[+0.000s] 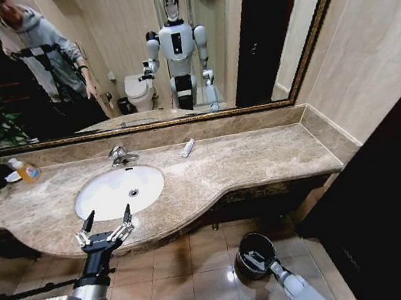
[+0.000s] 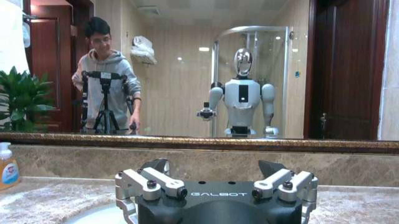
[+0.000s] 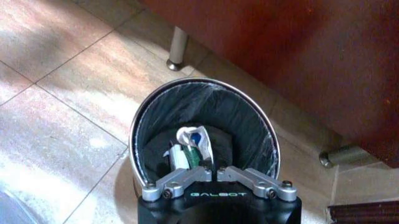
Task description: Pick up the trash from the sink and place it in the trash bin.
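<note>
— Where was the trash at that moment?

— Some of it lay in the small round dark bin with the shiny rim (image 3: pixel 203 130), which stood on the tiled floor (image 3: pixel 56 84) below the beige-brown marble counter (image 1: pixel 249 161). In the right wrist view, a crumpled white tube with blue print (image 3: pixel 194 139) and a green stick beside it (image 3: pixel 193 157) rested on the black liner at the bottom. One more small white tube (image 1: pixel 188 147) lay on the counter, behind the white oval basin (image 1: pixel 118 191) and to the right of the chrome faucet (image 1: pixel 119 156). The bowl itself looked bare.

— And the right gripper?

— The right gripper (image 3: pixel 215 173) hung just over the near rim of the bin, its fingers pressed together with nothing between them. From the head camera it sat low on the right, right at the bin's mouth (image 1: pixel 265 261).

— The left one?

— The left gripper (image 1: pixel 106 221) hovered at the front edge of the counter, just before the basin, its two fingers spread wide and holding nothing. Its wrist camera looked across the counter at the gold-framed mirror (image 2: pixel 199 70).

— Anything else on the counter?

— An orange soap bottle (image 1: pixel 27 171) stood at the far left, well apart from the basin.
</note>
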### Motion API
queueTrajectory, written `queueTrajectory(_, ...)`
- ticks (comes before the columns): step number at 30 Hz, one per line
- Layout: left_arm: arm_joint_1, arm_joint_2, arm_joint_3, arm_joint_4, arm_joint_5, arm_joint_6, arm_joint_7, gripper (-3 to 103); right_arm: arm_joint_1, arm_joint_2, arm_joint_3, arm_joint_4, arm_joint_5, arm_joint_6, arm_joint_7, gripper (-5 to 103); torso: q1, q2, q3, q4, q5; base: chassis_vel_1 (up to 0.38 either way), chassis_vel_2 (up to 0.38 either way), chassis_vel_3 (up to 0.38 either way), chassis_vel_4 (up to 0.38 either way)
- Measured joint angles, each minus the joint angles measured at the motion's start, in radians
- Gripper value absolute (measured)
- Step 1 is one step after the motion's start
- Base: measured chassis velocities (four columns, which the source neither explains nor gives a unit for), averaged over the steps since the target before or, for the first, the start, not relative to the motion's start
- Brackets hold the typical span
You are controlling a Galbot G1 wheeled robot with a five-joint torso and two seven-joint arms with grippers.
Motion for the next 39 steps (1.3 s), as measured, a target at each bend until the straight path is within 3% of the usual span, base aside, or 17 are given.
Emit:
queueTrajectory(3,0.0,0.0,0.0,0.0,0.0,0.0,0.0,100,0.004,0.003,0.0,-0.008,0.001,0.0,0.014,7,0.0,0.0,0.0,0.0,0.0,0.0,0.0,0.0,0.0)
queueTrajectory(6,0.0,0.0,0.0,0.0,0.0,0.0,0.0,100,0.005,0.011,0.001,-0.008,-0.001,-0.007,0.026,22,0.0,0.0,0.0,0.0,-0.0001,0.0,0.0,0.0,0.0)
queueTrajectory(7,0.0,0.0,0.0,0.0,0.0,0.0,0.0,100,0.005,0.011,0.001,-0.008,-0.001,-0.007,0.026,22,0.0,0.0,0.0,0.0,-0.0001,0.0,0.0,0.0,0.0)
queueTrajectory(10,0.0,0.0,0.0,0.0,0.0,0.0,0.0,100,0.001,0.017,0.002,-0.001,-0.001,-0.012,0.028,38,0.0,0.0,0.0,0.0,-0.0001,0.0,0.0,0.0,0.0)
queueTrajectory(12,0.0,0.0,0.0,0.0,0.0,0.0,0.0,100,-0.001,0.018,0.002,0.003,0.0,-0.013,0.028,38,0.0,0.0,0.0,0.0,0.0,0.0,0.0,0.0,0.0)
queueTrajectory(17,0.0,0.0,0.0,0.0,0.0,0.0,0.0,100,-0.033,0.013,0.002,0.053,0.011,-0.017,0.022,71,0.0,0.0,0.0,0.0,-0.0001,0.0,0.0,0.0,0.0)
queueTrajectory(21,0.0,0.0,0.0,0.0,0.0,0.0,0.0,100,-0.044,0.011,0.003,0.068,0.013,-0.017,0.021,82,0.0,0.0,0.0,0.0,0.0,0.0,0.0,0.0,0.0)
queueTrajectory(23,0.0,0.0,0.0,0.0,0.0,0.0,0.0,100,-0.068,0.012,0.002,0.116,0.051,-0.043,0.023,93,0.0,0.0,0.0,0.0,-0.0001,0.0,0.0,0.0,0.0)
queueTrajectory(29,0.0,0.0,0.0,0.0,0.0,0.0,0.0,100,-0.146,0.012,-0.004,0.262,0.207,-0.086,0.039,100,0.0,0.0,0.0,0.0,0.0,0.0,0.0,0.0,0.0)
queueTrajectory(39,0.0,0.0,0.0,0.0,0.0,0.0,0.0,100,-0.321,0.0,0.007,0.555,0.296,-0.137,0.022,100,0.0,0.0,0.0,-0.0001,-0.0001,0.0,0.0,0.0,0.0)
